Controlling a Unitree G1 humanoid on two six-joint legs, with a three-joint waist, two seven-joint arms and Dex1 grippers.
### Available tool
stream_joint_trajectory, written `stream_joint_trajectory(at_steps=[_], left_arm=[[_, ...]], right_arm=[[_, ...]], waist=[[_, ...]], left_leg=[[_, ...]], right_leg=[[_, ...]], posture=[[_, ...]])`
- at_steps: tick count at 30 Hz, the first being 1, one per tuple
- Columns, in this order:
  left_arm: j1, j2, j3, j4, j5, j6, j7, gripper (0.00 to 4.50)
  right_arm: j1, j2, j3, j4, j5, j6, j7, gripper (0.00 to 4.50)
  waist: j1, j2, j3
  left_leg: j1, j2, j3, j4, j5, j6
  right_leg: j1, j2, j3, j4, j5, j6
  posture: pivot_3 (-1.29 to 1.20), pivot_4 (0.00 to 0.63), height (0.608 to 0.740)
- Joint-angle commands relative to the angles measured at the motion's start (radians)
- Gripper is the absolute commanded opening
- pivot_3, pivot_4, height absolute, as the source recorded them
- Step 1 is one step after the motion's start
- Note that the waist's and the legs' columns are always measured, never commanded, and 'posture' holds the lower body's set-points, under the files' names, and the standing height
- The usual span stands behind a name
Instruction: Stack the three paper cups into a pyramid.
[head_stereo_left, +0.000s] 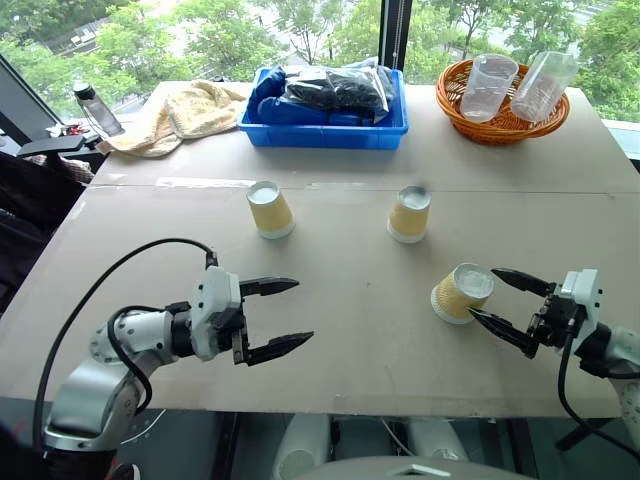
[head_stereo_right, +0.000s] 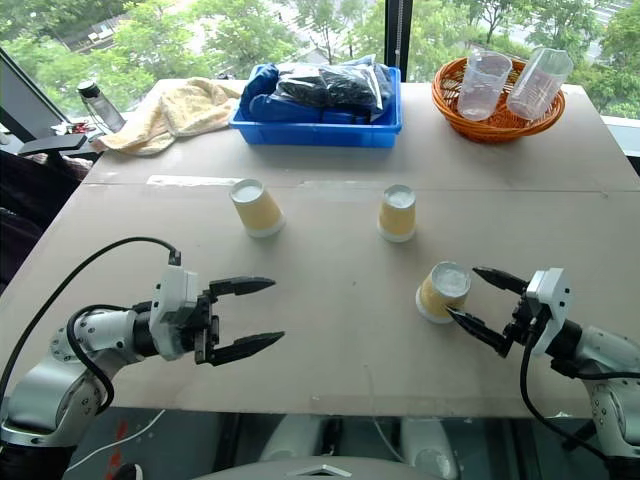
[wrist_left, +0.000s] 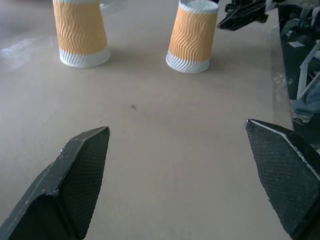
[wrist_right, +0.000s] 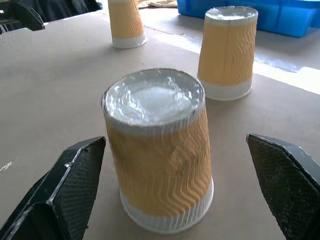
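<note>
- While three ribbed, pale yellow-tan paper cups are standing upside down and apart on the brown cardboard tabletop (head_stereo_left: 330, 300), none is stacked: left cup (head_stereo_left: 270, 209), middle cup (head_stereo_left: 409, 214), right cup (head_stereo_left: 461, 292).
- The right gripper (head_stereo_left: 496, 297) is hovering just beside the right cup, its black fingers spread wide, gripping nothing.
- The left gripper (head_stereo_left: 282, 317) is hanging over bare tabletop, well short of the left cup, fingers likewise spread wide and empty.
</note>
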Motion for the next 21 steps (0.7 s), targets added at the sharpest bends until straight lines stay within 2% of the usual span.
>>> stream_joint_trajectory(at_steps=[1,12,15,18,21], left_arm=[[-0.024,0.020,0.021,-0.054,-0.065,0.039,-0.017,4.46],[-0.033,0.022,0.026,-0.047,-0.056,0.035,-0.031,4.46],[-0.024,0.019,0.039,-0.051,-0.091,0.064,-0.026,4.46],[-0.013,0.021,0.047,-0.053,-0.097,0.068,-0.029,4.50],[-0.014,0.016,0.049,-0.054,-0.097,0.066,-0.025,4.50]], right_arm=[[-0.014,0.018,0.006,-0.044,0.021,0.015,-0.029,4.50],[-0.040,0.031,0.038,-0.037,0.026,0.014,-0.020,4.50],[-0.041,0.036,0.035,-0.035,0.034,0.012,-0.014,4.50],[-0.036,0.035,0.034,-0.031,0.034,0.004,-0.001,3.74],[-0.036,0.037,0.032,-0.029,0.036,0.005,0.004,2.38]], waist=[[-0.001,0.000,0.000],[-0.003,0.000,0.000],[-0.002,0.000,0.000],[-0.003,0.000,0.000],[-0.002,0.000,0.000]], left_leg=[[0.000,0.000,0.000,0.000,0.000,0.000],[-0.001,0.000,0.000,0.000,0.000,0.000],[-0.001,0.000,0.000,0.000,0.000,0.000],[-0.001,0.000,0.000,0.000,0.000,0.000],[-0.001,0.000,-0.001,0.000,0.000,0.000]], right_leg=[[0.000,0.000,0.000,-0.001,0.000,0.000],[0.000,0.001,0.000,-0.002,0.000,0.000],[0.000,0.001,0.000,-0.002,0.000,0.000],[0.000,0.001,0.000,-0.002,0.000,0.000],[0.000,0.001,0.000,-0.002,0.000,0.000]], posture=[[0.00,0.150,0.740],[0.00,0.150,0.740],[0.00,0.150,0.740],[0.00,0.150,0.740],[0.00,0.150,0.740]])
